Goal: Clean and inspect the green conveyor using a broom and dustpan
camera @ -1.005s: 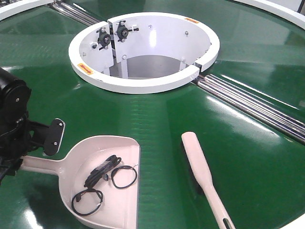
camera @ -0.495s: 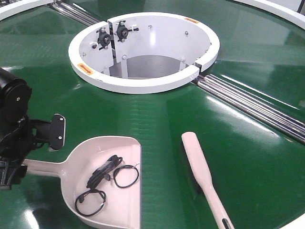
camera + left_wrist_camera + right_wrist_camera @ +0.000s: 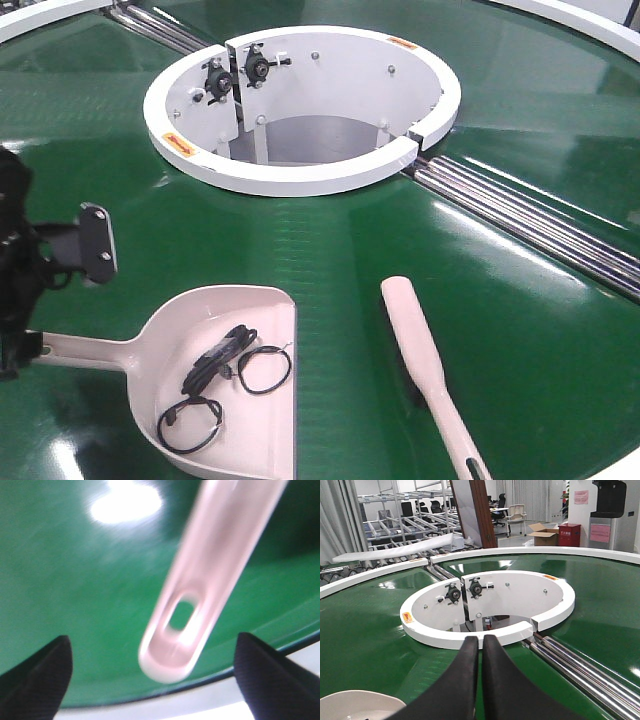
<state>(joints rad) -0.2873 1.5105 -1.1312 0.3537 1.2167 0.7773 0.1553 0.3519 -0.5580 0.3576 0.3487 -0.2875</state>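
Left end effector (image 3: 150, 680) is standing spread wide, fingers either side of the dustpan (image 3: 225, 380) handle but not touching it. The dustpan is sitting near-left on the conveyor (image 3: 330, 250), black cords (image 3: 220, 375) lying inside the scoop. The broom (image 3: 425, 365) is lying near-right, well apart from it, with no end effector on it. Right end effector (image 3: 481, 680) is hanging pressed together, gripping nothing, pointing toward the white ring (image 3: 300, 180). Judging the step: letting go of the dustpan. Next I am moving the open left end effector away, leaving the dustpan on the conveyor.
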